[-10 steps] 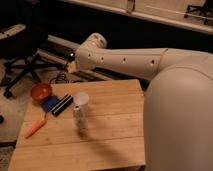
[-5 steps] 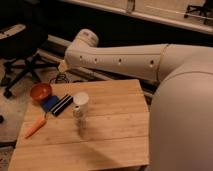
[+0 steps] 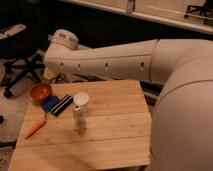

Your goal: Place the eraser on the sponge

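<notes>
— Where is the eraser (image 3: 62,104)?
— It lies flat on the tabletop (image 3: 112,132), at the far left part, just beside the sponge (image 3: 49,103), on its right side and not on top of it.
— And the gripper (image 3: 51,75)?
— It hangs beyond the far left edge, under the bend of the arm, in shadow. Whether it is released or clenched, I cannot tell.

The small black rectangular eraser (image 3: 62,104) bears a pale lengthwise stripe; the flat sponge pad (image 3: 49,104) is bright blue, the round bowl (image 3: 41,92) orange. The cream arm (image 3: 110,62) keeps its gripper out of sight.
</notes>
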You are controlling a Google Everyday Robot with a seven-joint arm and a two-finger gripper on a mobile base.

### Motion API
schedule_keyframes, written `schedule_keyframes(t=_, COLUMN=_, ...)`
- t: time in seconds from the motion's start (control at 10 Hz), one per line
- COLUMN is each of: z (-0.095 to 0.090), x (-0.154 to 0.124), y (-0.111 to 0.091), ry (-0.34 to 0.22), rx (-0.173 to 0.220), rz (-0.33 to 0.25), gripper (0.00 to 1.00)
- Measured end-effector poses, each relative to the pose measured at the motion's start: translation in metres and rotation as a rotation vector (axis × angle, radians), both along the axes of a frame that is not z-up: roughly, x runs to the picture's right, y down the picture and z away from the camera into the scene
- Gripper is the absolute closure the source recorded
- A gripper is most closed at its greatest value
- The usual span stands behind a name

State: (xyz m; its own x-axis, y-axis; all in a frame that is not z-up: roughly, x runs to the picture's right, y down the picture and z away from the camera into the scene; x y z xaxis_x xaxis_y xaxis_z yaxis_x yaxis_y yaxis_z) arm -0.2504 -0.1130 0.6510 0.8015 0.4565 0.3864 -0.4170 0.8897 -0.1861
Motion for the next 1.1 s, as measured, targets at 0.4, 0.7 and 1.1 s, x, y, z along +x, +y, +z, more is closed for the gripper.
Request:
schedule_keyframes(t=0.4, z=-0.023, x=-0.045, y=0.035, ry=-0.064, rx=0.06, rz=-0.403, gripper=0.2)
schedule_keyframes(t=0.7, z=0.002, x=-0.054, y=0.04, ry=-0.037, rx=0.035, rz=-0.66, gripper=0.2)
schedule_keyframes(t=1.1, z=0.045, x=-0.048, y=-0.01, ry=-0.016, rx=0.005, rz=-0.62, gripper=0.2)
